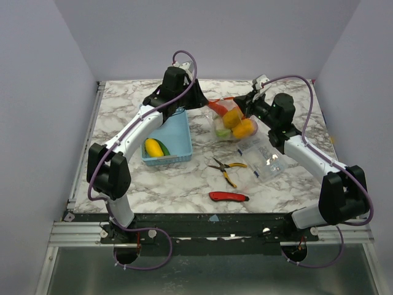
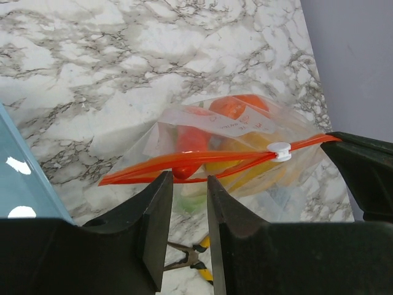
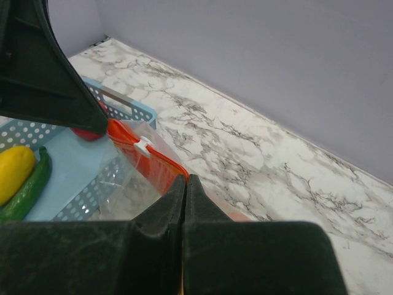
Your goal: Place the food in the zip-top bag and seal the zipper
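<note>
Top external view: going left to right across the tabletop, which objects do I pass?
In order: light blue basket → zip-top bag → flat clear packet. The pliers and red knife lie nearer the arms, within the bag's left-right span, so they are left out.

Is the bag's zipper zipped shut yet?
Not yet. On one side of the white slider, the zipper splits into two strips with a gap between them.

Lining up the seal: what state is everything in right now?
right gripper: shut on zipper end
left gripper: open
zip-top bag: holds food, mouth mostly open
slider: near right gripper's end
mesh basket: holds three toy food pieces
pliers: handles spread
utility knife: blade not visible
</note>
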Available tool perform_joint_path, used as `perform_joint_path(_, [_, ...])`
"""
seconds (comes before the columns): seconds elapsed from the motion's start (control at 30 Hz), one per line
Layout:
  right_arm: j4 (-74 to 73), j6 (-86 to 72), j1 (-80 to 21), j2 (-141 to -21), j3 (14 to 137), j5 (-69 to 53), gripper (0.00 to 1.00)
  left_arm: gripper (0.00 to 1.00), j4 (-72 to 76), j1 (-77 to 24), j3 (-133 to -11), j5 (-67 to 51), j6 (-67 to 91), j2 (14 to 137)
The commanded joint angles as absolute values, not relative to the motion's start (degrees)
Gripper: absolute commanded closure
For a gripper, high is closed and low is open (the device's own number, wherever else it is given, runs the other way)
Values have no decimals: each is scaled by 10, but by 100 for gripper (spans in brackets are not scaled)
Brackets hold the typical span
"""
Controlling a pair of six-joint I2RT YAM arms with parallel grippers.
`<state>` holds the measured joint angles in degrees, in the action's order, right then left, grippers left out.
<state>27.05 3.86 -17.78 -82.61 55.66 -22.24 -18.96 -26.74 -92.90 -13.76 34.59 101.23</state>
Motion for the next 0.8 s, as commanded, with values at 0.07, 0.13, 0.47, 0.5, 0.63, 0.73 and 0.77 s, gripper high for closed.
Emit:
perform_joint_path(0.07, [313, 34, -176, -825, 560, -236, 100, 69, -178, -260, -952, -116, 345, 1027])
perform_joint_path(0.13, [313, 33, -175, -827, 561, -236, 100, 69, -178, -260, -960, -119, 345, 1034])
perform_joint_path(0.47, [315, 30, -176, -827, 562, -238, 100, 74, -175, -261, -964, -144, 358, 1050])
perform_joint_path(0.5, [315, 30, -176, -829, 562, -240, 100, 74, -170, -261, -961, -148, 360, 1049])
perform_joint_path(0.63, [316, 27, -176, -831, 562, -243, 100, 70, -170, -261, -969, -168, 363, 1059])
perform_joint_path(0.73, [317, 26, -176, -832, 562, -244, 100, 68, -172, -261, -984, -175, 361, 1069])
perform_joint_path(0.77, [317, 26, -176, -832, 562, -246, 100, 68, -174, -261, -990, -177, 361, 1075])
